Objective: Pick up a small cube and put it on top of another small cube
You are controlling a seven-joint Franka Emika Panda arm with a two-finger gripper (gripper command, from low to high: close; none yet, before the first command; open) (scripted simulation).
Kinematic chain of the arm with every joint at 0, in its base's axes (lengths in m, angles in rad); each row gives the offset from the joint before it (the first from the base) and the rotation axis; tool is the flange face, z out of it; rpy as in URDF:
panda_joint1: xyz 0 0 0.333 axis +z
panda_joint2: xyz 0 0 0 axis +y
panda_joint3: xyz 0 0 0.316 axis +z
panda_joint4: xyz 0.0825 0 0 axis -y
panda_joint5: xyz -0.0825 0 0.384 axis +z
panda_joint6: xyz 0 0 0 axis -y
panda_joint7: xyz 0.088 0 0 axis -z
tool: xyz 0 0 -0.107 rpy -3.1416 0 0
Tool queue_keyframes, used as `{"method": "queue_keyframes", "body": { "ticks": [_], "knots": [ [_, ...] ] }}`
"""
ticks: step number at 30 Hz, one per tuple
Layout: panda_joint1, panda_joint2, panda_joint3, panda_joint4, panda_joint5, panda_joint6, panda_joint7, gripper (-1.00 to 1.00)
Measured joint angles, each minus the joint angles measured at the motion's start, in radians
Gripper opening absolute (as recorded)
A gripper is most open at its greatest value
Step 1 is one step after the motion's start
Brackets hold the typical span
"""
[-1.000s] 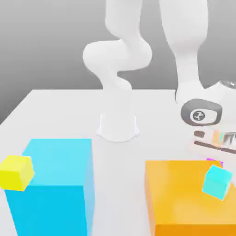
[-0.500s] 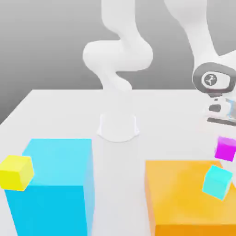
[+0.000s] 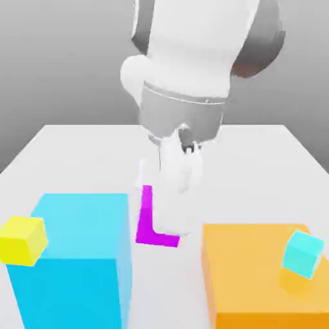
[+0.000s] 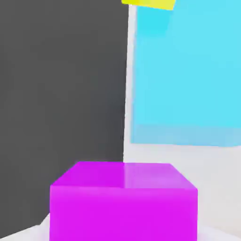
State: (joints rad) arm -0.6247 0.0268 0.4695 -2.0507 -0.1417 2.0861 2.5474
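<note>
The magenta cube (image 4: 123, 200) was clamped in the closed pincer (image 3: 172, 222) and carried above the worktop (image 3: 83, 154), so the picking part of the task looked done. The placing was still left: the cube rested on no other cube yet. In the exterior view the arm (image 3: 186, 71) covered most of the cube, and only a magenta strip showed between the cyan block (image 3: 80, 257) and the orange block (image 3: 257, 276). That view also showed the yellow cube (image 3: 22, 240) at the cyan block's corner and the light-cyan cube (image 3: 302, 254) on the orange block. The hand view showed the cube's whole top and front face, with the cyan block and a yellow edge beyond it. I judged the yellow cube the likely target.
</note>
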Motion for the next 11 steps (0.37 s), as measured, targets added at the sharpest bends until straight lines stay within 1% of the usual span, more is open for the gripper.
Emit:
{"method": "queue_keyframes", "body": {
  "ticks": [3, 4, 7, 8, 11],
  "knots": [
    [-0.134, -0.003, -0.057, 0.076, 0.089, -0.077, 0.065, -1.00],
    [-0.170, 0.008, -0.058, 0.073, 0.104, -0.070, 0.087, -1.00],
    [-0.149, 0.054, -0.043, 0.011, 0.097, 0.029, 0.120, -1.00],
    [-0.147, 0.064, -0.043, -0.004, 0.093, 0.053, 0.125, 1.00],
    [-0.147, 0.064, -0.043, -0.004, 0.093, 0.053, 0.125, 1.00]
  ]
}}
